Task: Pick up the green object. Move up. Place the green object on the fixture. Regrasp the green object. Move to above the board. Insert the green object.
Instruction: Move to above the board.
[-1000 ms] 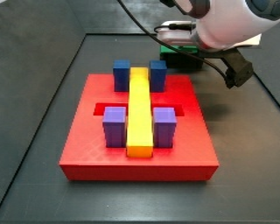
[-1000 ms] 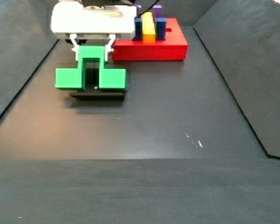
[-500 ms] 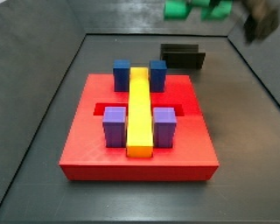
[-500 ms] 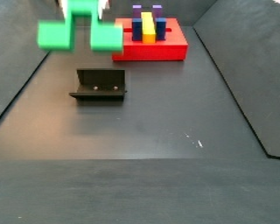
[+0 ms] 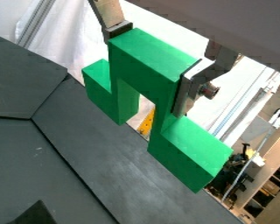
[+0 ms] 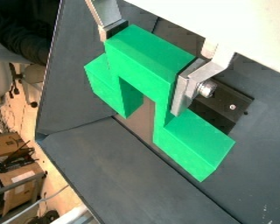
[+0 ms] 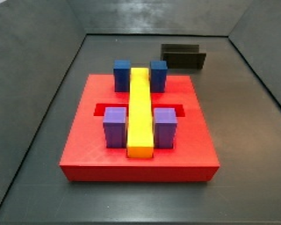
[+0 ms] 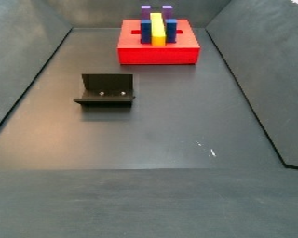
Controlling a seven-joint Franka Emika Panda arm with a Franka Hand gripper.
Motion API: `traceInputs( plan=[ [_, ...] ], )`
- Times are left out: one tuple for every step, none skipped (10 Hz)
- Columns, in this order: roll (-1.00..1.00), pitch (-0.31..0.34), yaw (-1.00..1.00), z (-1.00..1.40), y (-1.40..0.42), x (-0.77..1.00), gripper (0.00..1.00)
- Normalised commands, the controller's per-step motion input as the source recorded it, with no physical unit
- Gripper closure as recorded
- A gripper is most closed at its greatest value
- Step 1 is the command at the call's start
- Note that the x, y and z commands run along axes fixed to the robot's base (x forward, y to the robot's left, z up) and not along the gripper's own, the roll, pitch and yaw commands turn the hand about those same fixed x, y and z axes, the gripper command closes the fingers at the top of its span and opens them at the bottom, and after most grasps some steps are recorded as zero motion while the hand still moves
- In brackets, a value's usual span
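In both wrist views my gripper (image 5: 154, 61) (image 6: 149, 59) is shut on the bright green object (image 5: 154, 83) (image 6: 140, 80), its silver fingers (image 5: 195, 83) pressing the top bridge from both sides, and the block hangs high above the dark floor. Neither gripper nor green object shows in the side views. The dark fixture (image 7: 184, 57) (image 8: 105, 90) stands empty on the floor, and its dark plate (image 6: 230, 105) shows below the block in a wrist view. The red board (image 7: 96, 160) (image 8: 158, 56) lies apart from the fixture.
On the board stand blue pegs (image 7: 123, 74), purple pegs (image 7: 113, 126) and a long yellow bar (image 7: 140, 110) between them. Slanted dark walls (image 8: 27, 84) enclose the floor on the sides.
The gripper has lifted the green object off the fixture and risen out of both side views. The fixture is left empty.
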Motion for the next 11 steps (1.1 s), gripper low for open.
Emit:
traceInputs(
  plan=[
    [0.0,0.085,0.05,0.18,-0.02,0.04,1.0],
    [-1.0,0.102,-0.01,0.29,-1.4,-1.13,1.0],
    [-1.0,0.1,-0.01,0.27,-1.4,-1.14,1.0],
    [-1.0,0.069,0.0,0.3,-1.4,-1.24,1.0],
    [-1.0,0.067,0.01,0.28,-1.4,-1.28,1.0],
    [-1.0,0.061,0.02,0.28,-1.4,-1.33,1.0],
    [-1.0,0.058,0.02,0.27,-1.4,-1.35,1.0],
    [-1.0,0.042,0.03,0.07,-0.31,-0.38,1.0],
    [-1.0,0.044,0.03,0.01,-0.07,-0.16,1.0],
    [-1.0,0.047,0.03,0.01,0.02,-0.03,1.0],
    [-1.0,0.021,0.03,0.02,-0.03,-0.08,1.0]
  ],
)
